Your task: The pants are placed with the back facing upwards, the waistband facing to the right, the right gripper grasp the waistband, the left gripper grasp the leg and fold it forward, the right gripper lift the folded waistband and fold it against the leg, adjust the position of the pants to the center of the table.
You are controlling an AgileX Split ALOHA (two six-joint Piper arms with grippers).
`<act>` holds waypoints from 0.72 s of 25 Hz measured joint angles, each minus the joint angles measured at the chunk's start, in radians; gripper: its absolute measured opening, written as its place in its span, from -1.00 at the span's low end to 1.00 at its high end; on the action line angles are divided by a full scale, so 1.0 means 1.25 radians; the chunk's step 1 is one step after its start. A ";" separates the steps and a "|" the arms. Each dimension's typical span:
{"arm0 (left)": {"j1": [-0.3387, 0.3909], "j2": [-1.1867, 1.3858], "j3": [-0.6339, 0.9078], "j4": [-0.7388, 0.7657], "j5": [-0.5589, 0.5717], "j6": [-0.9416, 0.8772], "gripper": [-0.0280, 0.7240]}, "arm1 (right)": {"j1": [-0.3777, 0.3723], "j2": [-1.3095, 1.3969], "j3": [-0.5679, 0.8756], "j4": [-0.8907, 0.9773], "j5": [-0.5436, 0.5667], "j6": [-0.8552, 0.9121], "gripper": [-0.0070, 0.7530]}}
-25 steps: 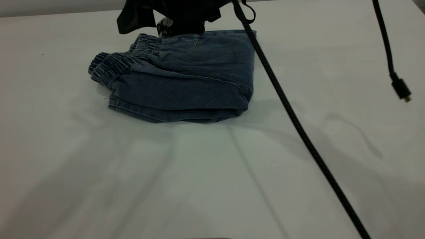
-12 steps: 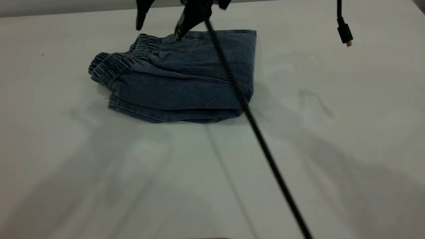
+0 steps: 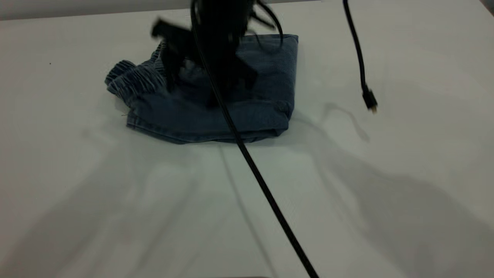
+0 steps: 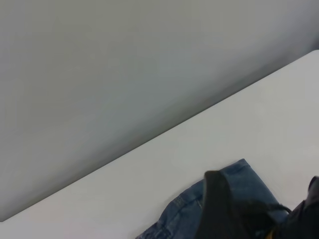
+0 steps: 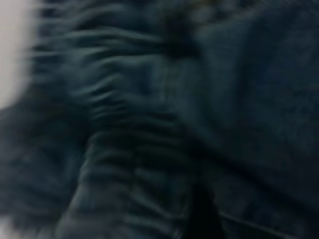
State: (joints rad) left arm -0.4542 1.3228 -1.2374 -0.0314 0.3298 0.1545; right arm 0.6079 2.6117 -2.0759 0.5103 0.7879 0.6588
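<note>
The pants [image 3: 254, 104] lie folded into a blue denim packet at the far middle of the white table [image 3: 386, 193], with the elastic waistband [image 3: 131, 77] bunched at their left end. My right gripper [image 3: 208, 83] is low over the packet near the waistband, blurred, its fingers spread apart. Denim and waistband gathers [image 5: 129, 114] fill the right wrist view. The left gripper [image 4: 264, 209] is out of the exterior view. Its wrist view shows its fingers [image 4: 217, 199] apart, with a corner of the pants [image 4: 244, 174] beyond. The printed leg is hidden in the fold.
A thick black cable [image 3: 266, 189] runs from the right gripper diagonally across the table toward the near edge. A thinner cable with a plug [image 3: 369, 98] dangles at the right above the table. A grey wall [image 4: 124, 74] stands past the table edge.
The right gripper has dropped from above the pants' far edge down onto the packet. The waistband has bunched a little. The thick cable has swung left, and the dangling plug has moved.
</note>
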 joint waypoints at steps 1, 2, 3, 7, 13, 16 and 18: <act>0.000 0.000 0.000 0.000 0.002 0.000 0.25 | 0.000 0.002 -0.006 0.003 0.008 0.000 0.18; 0.000 0.000 0.000 0.000 0.004 0.000 0.25 | 0.001 0.003 -0.008 0.001 0.023 -0.002 0.18; 0.000 0.000 0.000 0.000 0.006 0.000 0.25 | 0.002 0.005 -0.011 -0.001 0.034 -0.002 0.18; 0.000 0.000 0.000 0.000 0.006 0.000 0.25 | 0.002 0.005 -0.013 -0.006 0.092 -0.026 0.17; 0.000 0.000 0.000 0.000 0.006 0.000 0.25 | 0.007 0.005 -0.019 -0.049 0.175 -0.032 0.17; 0.000 0.000 0.000 0.000 0.006 0.000 0.25 | 0.008 0.002 -0.019 -0.056 0.191 -0.034 0.17; 0.000 0.000 0.000 0.000 0.006 0.000 0.25 | 0.008 -0.002 -0.022 -0.063 0.201 -0.034 0.17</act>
State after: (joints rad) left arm -0.4542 1.3228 -1.2374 -0.0314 0.3368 0.1545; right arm 0.6180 2.6092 -2.1032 0.4309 1.0385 0.6167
